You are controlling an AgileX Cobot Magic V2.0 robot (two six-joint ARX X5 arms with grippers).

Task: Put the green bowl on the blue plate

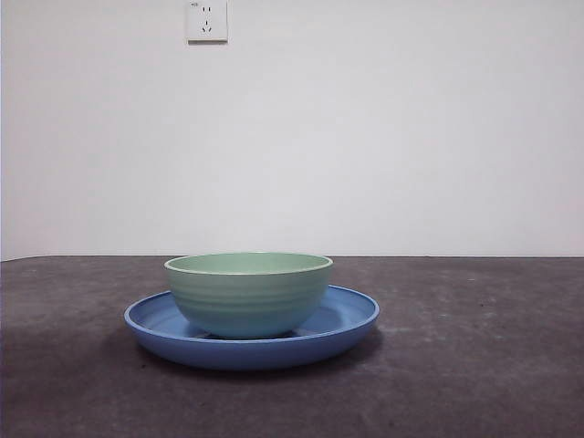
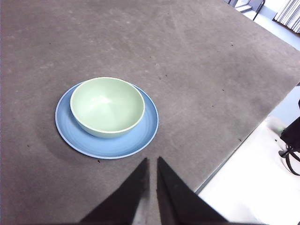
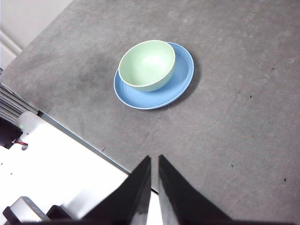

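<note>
The left gripper (image 2: 152, 161) is seen in its wrist view with its two black jaws drawn almost together, only a thin slit left between the tips; nothing is held and nothing is touched. It is raised above the dark grey matte table (image 2: 197, 70), near the table's edge, and the dishes lie ahead of its tips, well apart from them. The right gripper (image 3: 154, 159) is likewise nearly closed, with a narrow gap between its black jaws, empty and in contact with nothing; it hangs over the table's edge, and the dishes lie farther off ahead of it on the tabletop. The pale mint-green round bowl (image 1: 248, 292), faintly ridged on its outer wall and lighter at the rim, is set upright inside the wide, shallow, glossy medium-blue round plate (image 1: 347, 319), its base resting on the plate's floor. From above, the bowl is seen to sit off-centre, closer to one side of the plate's rim. The bowl's interior is bare and smooth. In the front view neither arm is visible, and a white wall socket (image 1: 207, 20) is fixed on the pale wall behind the table.
</note>
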